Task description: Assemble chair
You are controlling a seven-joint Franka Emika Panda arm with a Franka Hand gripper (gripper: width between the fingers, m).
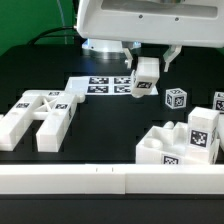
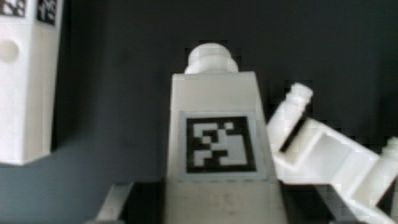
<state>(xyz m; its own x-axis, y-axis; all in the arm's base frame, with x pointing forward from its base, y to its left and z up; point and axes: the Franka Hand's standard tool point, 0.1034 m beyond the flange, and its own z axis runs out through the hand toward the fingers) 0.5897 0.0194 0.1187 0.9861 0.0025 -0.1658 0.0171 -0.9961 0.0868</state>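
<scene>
My gripper hangs at the back middle of the black table, shut on a white bar that carries a square tag. The wrist view shows that bar running straight out from between the dark fingers, with a rounded peg at its far end. The bar is lifted off the table, just beside the marker board. An H-shaped frame lies flat at the exterior view's left. A notched block with tags stands at the front right.
A small tagged block sits right of the held bar, and another is at the right edge. A white rail runs along the front. In the wrist view a white slab and a pegged white part flank the bar.
</scene>
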